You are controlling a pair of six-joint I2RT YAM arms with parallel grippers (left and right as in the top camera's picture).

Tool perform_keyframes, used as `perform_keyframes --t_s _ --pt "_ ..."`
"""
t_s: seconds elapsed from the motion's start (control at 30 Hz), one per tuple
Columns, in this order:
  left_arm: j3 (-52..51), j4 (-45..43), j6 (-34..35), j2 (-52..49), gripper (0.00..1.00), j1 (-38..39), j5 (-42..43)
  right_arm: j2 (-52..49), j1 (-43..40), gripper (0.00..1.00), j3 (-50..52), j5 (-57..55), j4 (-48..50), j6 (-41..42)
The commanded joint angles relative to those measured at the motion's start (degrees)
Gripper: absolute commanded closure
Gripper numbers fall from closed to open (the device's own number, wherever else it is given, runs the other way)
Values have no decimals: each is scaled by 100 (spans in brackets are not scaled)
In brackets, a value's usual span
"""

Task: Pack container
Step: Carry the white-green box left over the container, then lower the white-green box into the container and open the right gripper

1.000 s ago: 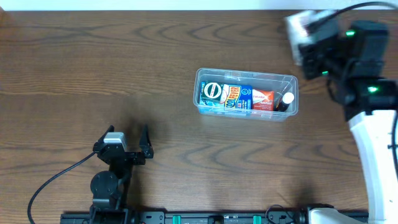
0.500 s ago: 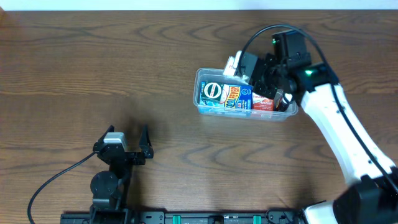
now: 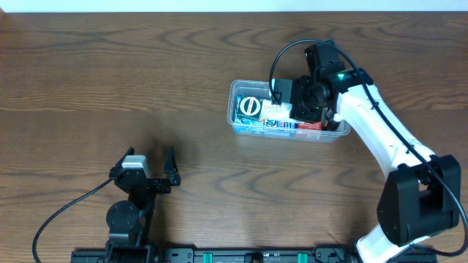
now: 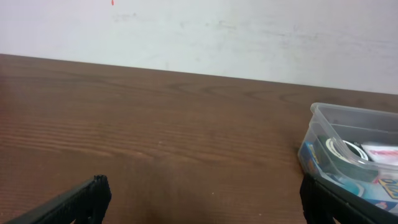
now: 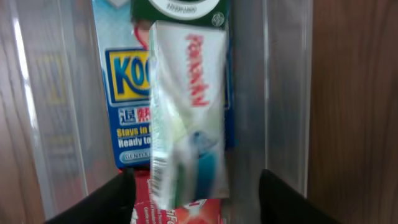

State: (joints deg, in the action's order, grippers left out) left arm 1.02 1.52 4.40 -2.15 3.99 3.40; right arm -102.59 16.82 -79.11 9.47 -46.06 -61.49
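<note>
The clear plastic container (image 3: 248, 128) stands right of the table's middle; it also shows in the left wrist view (image 4: 346, 116) and in the right wrist view (image 5: 285, 68). It holds a blue box (image 3: 269, 124), a round green-and-white item (image 3: 250, 107) and a red box (image 3: 310, 124). My right gripper (image 3: 294, 109) is over the container with its jaws wide apart (image 5: 198, 190). A white box with red lettering (image 5: 186, 118) lies between the jaws, on top of the blue and red boxes, touching neither finger; it also shows in the overhead view (image 3: 277, 111). My left gripper (image 3: 165, 169) is open and empty (image 4: 205, 200).
The wooden table (image 3: 146, 73) runs back to a white wall (image 4: 199, 31). A black cable (image 3: 58, 212) trails from the left arm at the front left. The right arm (image 3: 380, 139) reaches in from the front right, over the container's right end.
My right arm swung from the back right corner to over the container with the white box. The box now sits in the container between jaws that are apart. The left arm has not moved.
</note>
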Motion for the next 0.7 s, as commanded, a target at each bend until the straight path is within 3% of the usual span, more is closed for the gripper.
perform_keyframes --t_s 0.0,0.07,0.2,0.33,0.4,0.5,0.67 --pt "-79 229 -74 4 2 33 -46 -37 39 36 -39 -116 13 -48" --pt "-79 229 -74 4 2 33 -44 -28 39 38 -39 -114 61 -26" --pt "-79 229 -76 4 2 33 -46 35 50 56 -48 -111 245 595" --pt "-79 229 -74 4 2 33 -46 81 50 88 -50 -111 647 1648" --pt "-79 229 -74 4 2 33 -46 79 50 99 -50 -109 896 2424" --pt "-79 229 -76 4 2 33 -44 76 50 99 -50 -109 1095 3679" --pt "-79 229 -74 4 2 33 -44 24 52 99 -48 -98 1084 4986"
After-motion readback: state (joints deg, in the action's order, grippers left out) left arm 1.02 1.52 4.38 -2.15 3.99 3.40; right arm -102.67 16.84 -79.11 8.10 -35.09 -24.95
